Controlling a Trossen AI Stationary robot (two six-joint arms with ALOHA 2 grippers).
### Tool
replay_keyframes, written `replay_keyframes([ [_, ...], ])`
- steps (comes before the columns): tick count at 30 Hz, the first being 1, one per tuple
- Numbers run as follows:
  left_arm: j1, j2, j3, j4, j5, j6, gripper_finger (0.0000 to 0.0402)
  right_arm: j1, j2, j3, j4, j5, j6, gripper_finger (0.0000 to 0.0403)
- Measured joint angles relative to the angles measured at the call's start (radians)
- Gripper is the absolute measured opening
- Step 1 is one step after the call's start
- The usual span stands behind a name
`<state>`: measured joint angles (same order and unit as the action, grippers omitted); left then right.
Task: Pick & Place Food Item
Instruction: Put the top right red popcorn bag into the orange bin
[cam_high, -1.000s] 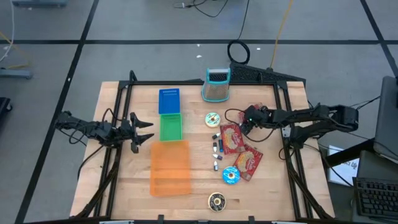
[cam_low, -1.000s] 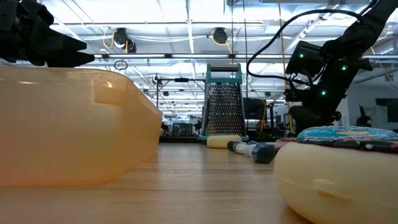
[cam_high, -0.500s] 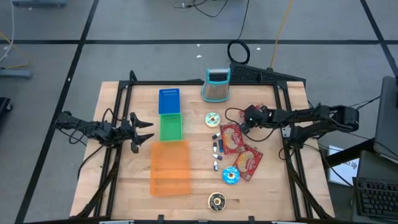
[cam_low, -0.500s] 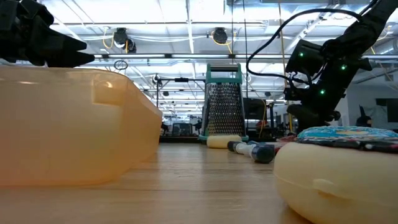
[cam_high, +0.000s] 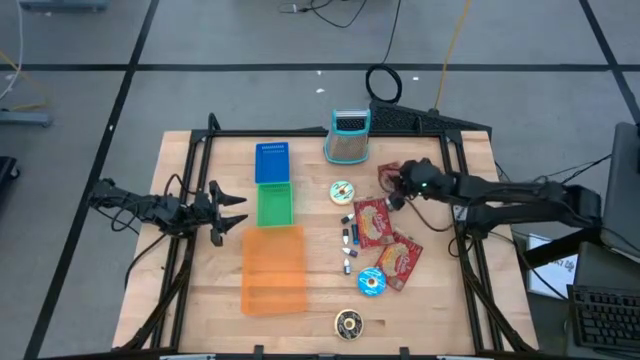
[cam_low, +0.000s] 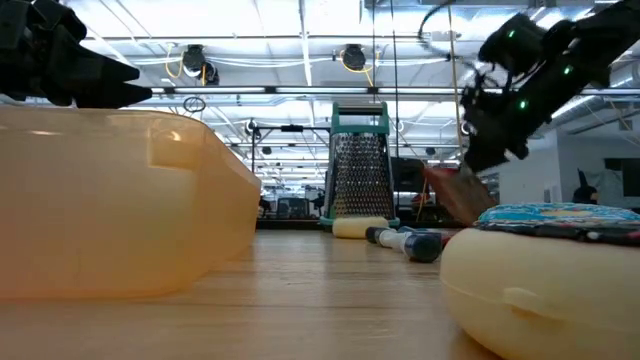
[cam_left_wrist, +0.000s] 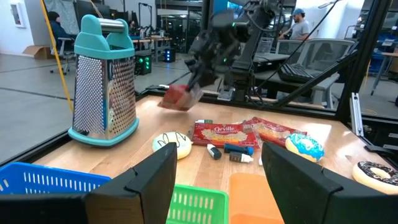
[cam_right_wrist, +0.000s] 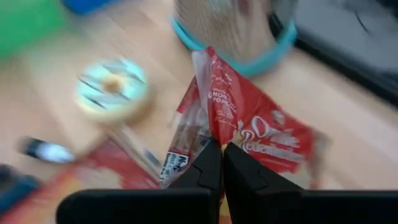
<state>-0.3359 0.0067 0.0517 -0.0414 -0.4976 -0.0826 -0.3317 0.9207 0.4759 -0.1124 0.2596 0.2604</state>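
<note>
Right gripper (cam_right_wrist: 217, 163) pinches the red popcorn packet (cam_right_wrist: 249, 124) by its upper edge, so it dangles below the fingers; left gripper (cam_left_wrist: 214, 180) idles, fingers spread.

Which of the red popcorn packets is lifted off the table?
The red packet pinched in the right gripper, near the grater. The other two packets lie flat.

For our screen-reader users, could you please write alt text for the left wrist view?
The right pincer holds a red popcorn packet above a wooden table, right of a teal-handled grater. More packets, markers and doughnuts lie below.
</note>
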Motion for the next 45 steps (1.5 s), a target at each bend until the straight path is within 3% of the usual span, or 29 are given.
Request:
replay_keyframes([
  [9,0.000,0.000,0.000,0.000,0.000,0.000,0.0237,0.000,-0.190,0.000,0.153,-0.332,-0.073,0.0000],
  [18,0.000,0.000,0.000,0.000,0.000,0.000,0.0237,0.012,-0.222,0.000,0.274,-0.619,-0.064,0.0000],
  [33,0.000,0.000,0.000,0.023,0.000,0.010,0.0237,0.263,-0.222,0.000,0.451,-0.816,-0.059,0.0000],
  [45,0.000,0.000,0.000,0.412,0.000,0.002,0.0237,0.436,-0.217,0.000,0.546,-0.813,-0.064,0.0000],
])
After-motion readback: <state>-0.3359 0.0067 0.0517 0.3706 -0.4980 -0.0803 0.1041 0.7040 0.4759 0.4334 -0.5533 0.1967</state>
